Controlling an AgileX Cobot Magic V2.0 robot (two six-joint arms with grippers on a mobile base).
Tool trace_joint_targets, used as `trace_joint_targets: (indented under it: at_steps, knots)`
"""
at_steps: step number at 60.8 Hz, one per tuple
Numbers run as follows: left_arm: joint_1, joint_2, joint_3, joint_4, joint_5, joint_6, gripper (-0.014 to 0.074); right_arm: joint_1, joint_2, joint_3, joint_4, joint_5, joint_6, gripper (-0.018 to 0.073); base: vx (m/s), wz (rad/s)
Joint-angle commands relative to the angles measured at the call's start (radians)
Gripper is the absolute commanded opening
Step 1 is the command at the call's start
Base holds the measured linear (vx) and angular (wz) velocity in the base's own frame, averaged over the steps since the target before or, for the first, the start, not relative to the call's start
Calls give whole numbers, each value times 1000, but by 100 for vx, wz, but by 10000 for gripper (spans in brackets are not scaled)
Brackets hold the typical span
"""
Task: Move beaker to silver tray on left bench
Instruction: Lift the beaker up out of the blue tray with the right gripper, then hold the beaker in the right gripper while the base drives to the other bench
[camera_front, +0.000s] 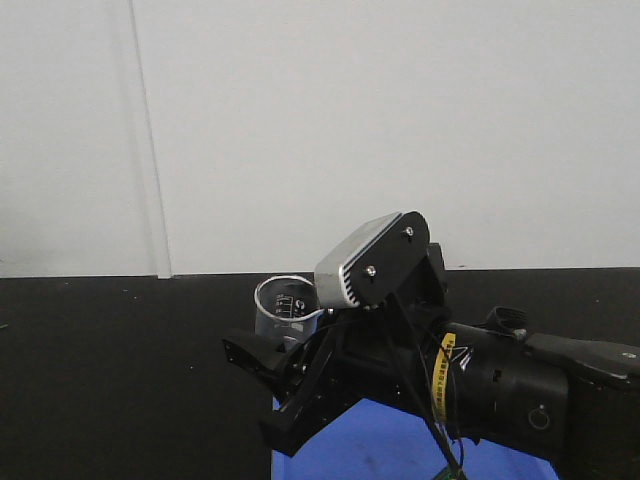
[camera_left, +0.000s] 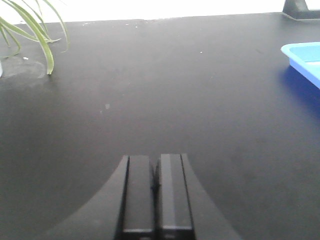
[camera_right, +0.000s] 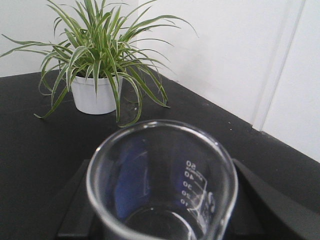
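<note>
Beaker (camera_right: 161, 167): upright, clamped in right hand (camera_right: 165, 222) for carrying without tipping, over desk (camera_front: 120, 380), blue tray (camera_front: 350, 440) at 5 o'clock. Left hand (camera_left: 156, 185): clenched, empty, idle. Silver tray: not in view.

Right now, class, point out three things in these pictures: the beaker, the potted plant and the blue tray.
beaker (camera_right: 160, 200), right wrist view, on its clear glass wall below the rim.
potted plant (camera_right: 95, 95), right wrist view, on its white pot.
blue tray (camera_left: 302, 48), left wrist view, on its raised rim.
</note>
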Motion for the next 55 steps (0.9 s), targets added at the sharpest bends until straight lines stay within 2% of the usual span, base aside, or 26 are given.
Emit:
trace_joint_targets:
  at_steps: [1, 28, 55]
  knots:
    - [-3, -6, 20, -8, -79, -1, 1, -1, -38, -32, 26, -19, -1, -14, -3, 3]
    - [-3, -6, 20, -8, -79, -1, 1, -1, -38, -32, 26, -19, -1, -14, -8, 5]
    - [-3, -6, 20, -8, -79, -1, 1, -1, -38, -32, 26, -18, -2, -14, -22, -6]
